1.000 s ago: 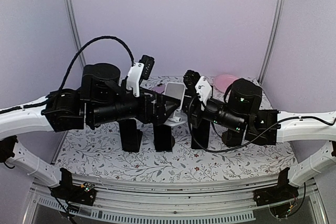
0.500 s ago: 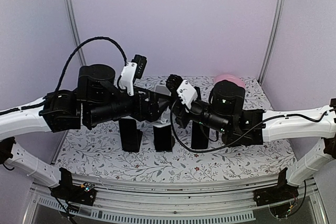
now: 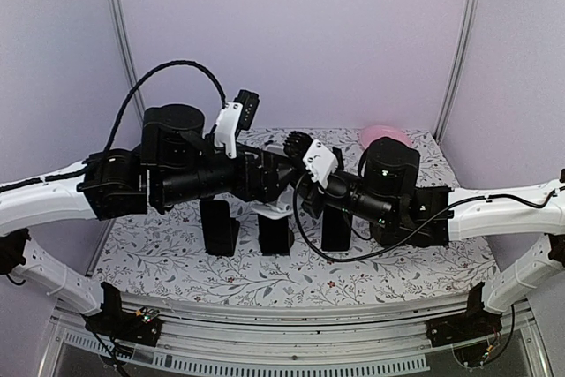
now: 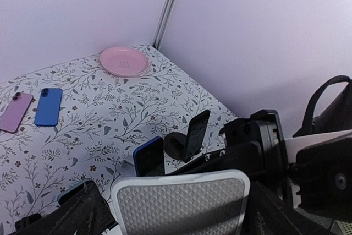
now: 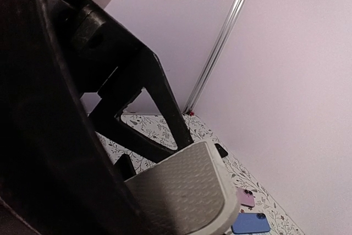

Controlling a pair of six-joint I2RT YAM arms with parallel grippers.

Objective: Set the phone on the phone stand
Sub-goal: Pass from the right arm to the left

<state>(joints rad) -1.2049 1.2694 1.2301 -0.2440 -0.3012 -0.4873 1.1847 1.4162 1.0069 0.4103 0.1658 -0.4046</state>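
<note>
The phone point(image 4: 181, 205) stand has a white rim and a grey textured pad. It hangs in mid-air between both arms, and only a white sliver point(image 3: 275, 207) of it shows from above. My left gripper point(image 4: 179, 213) is wide open around it, a finger on either side. My right gripper point(image 3: 306, 181) is shut on its thin edge, and the stand point(image 5: 184, 191) juts out from behind that gripper's dark finger point(image 5: 44, 136). A black round phone stand point(image 4: 176, 146) on the table below carries a black phone point(image 4: 198, 133).
A blue-cased phone point(image 4: 149, 157) stands upright beside the black one. Three dark upright slabs point(image 3: 275, 234) stand in a row under the arms. A pink phone point(image 4: 15, 112) and a blue phone point(image 4: 48, 107) lie flat. A pink plate point(image 4: 124, 61) sits in the far corner.
Both arms swung left with the stand, then came partway back. The stand, upright and plain to see before, now sits lower between the grippers. The left jaws narrowed slightly around it.
</note>
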